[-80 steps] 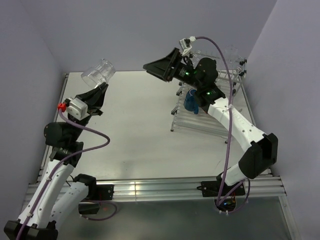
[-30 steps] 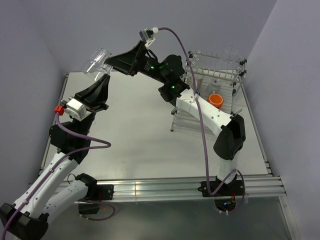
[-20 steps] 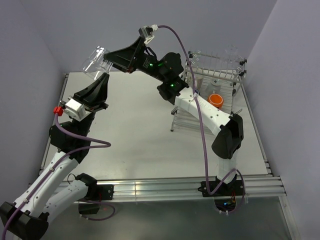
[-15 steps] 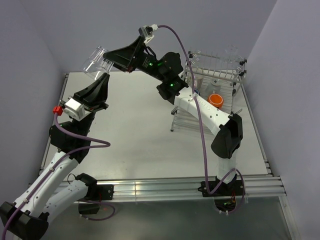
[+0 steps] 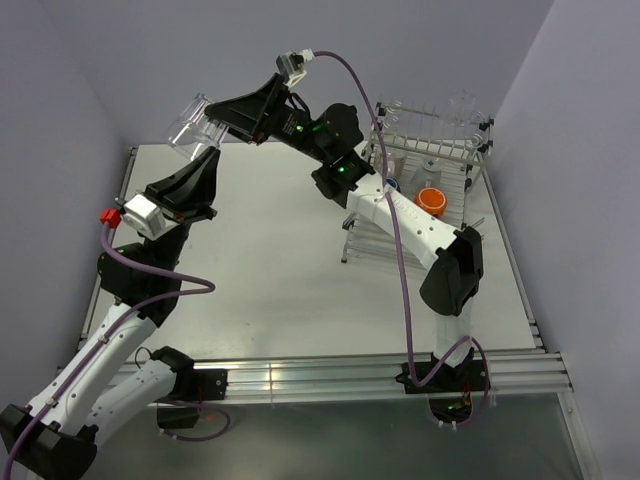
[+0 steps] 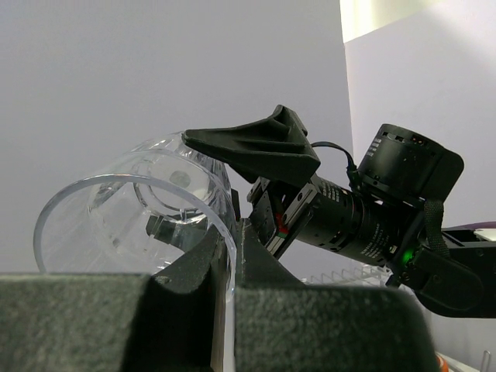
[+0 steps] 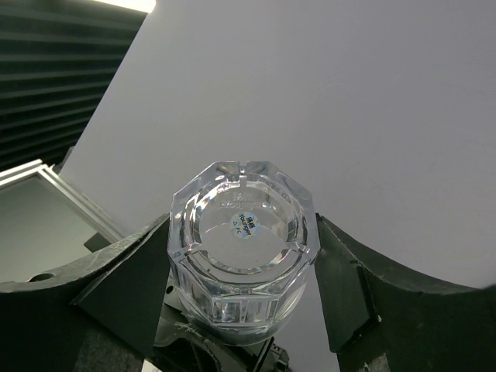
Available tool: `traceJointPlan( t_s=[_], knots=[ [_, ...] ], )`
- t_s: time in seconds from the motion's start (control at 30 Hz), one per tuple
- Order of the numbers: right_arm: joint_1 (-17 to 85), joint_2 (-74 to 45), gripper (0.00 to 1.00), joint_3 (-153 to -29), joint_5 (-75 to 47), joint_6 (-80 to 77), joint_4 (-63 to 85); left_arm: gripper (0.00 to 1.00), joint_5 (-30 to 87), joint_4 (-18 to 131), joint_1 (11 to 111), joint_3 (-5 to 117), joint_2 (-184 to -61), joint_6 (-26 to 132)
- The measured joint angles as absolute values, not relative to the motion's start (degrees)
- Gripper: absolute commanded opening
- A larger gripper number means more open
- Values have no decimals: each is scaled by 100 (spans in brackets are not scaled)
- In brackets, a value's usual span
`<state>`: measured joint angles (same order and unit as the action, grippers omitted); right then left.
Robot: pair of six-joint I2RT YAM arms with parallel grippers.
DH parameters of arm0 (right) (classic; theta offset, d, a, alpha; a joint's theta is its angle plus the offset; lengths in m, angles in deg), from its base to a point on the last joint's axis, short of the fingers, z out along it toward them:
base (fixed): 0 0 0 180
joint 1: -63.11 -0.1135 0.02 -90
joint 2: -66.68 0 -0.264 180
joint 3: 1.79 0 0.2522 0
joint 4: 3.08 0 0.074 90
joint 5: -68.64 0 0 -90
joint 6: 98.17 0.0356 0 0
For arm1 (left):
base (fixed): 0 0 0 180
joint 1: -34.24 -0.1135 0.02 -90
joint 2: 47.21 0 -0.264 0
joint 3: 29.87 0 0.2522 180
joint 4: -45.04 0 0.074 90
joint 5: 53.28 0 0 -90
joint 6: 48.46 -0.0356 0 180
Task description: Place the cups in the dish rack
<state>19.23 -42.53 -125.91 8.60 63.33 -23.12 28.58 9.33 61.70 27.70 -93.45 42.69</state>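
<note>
**A:** Where is the glass, taken from the left gripper?

**B:** The clear glass tumbler (image 6: 124,217) lies on its side in the air, straight ahead of the left gripper (image 6: 232,248) and high over the table (image 5: 270,260). That gripper is clamped tight on the rim. The glass wall runs down into the slit between its two fingers, and the mouth faces back toward its wrist.

**A:** And the right one?

**B:** The right gripper (image 7: 242,232) meets the tumbler from the opposite end. Its fingers straddle the eight-sided base, one on each flank. The pads look right up against the glass, but I cannot tell whether they press on it or stand a sliver off.

**A:** What room is there around the pair?

**B:** There is open air above and below both grippers, with a wide stretch of tabletop underneath. The rear wall stands beyond the fingertips. The left wall is on the left gripper's outer side, and the table's far left corner lies below the tumbler.

**A:** And the rack?

**B:** The dish rack (image 5: 385,240) sits well apart from both grippers. It is back along the right arm and down on the table, against the far right corner and close to the right wall. An orange mug (image 5: 432,198) sits in it.
</note>
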Motion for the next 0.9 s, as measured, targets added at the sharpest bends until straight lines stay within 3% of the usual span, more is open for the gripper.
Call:
traceJointPlan(
  t_s=[0.1, 0.17, 0.23, 0.27, 0.37, 0.47, 0.7, 0.8, 0.9],
  knots=[
    [1923, -4253, 48, -12591, 864, 6333, -2312, 18, 2853, 937, 6170, 2770, -9343, 4276],
    [1927, -4253, 39, -12591, 873, 6331, -2310, 35, 2827, 942, 6170, 2770, -9341, 4271],
    [1934, -4253, 31, -12591, 868, 6311, -2297, 41, 2757, 979, 6172, 2770, -9319, 4263],
    [1949, -4253, 18, -12591, 868, 6296, -2284, 43, 2737, 994, 6172, 2770, -9303, 4269],
    [1969, -4253, 5, -12591, 866, 6287, -2264, 48, 2700, 1011, 6172, 2770, -9253, 4267],
    [2021, -4253, 0, -12578, 868, 6270, -2266, 51, 2691, 1038, 6172, 2770, -9199, 4269],
    [2273, -4227, 0, -12491, 910, 6136, -2236, 58, 2694, 1556, 6172, 2726, -8906, 4232],
    [2546, -4155, 0, -12373, 905, 5953, -2050, 64, 2705, 1980, 6172, 2685, -8622, 4066],
    [2891, -4021, 0, -12279, 825, 5533, -1525, 79, 2825, 2570, 6172, 2698, -8329, 3941]
  ],
)
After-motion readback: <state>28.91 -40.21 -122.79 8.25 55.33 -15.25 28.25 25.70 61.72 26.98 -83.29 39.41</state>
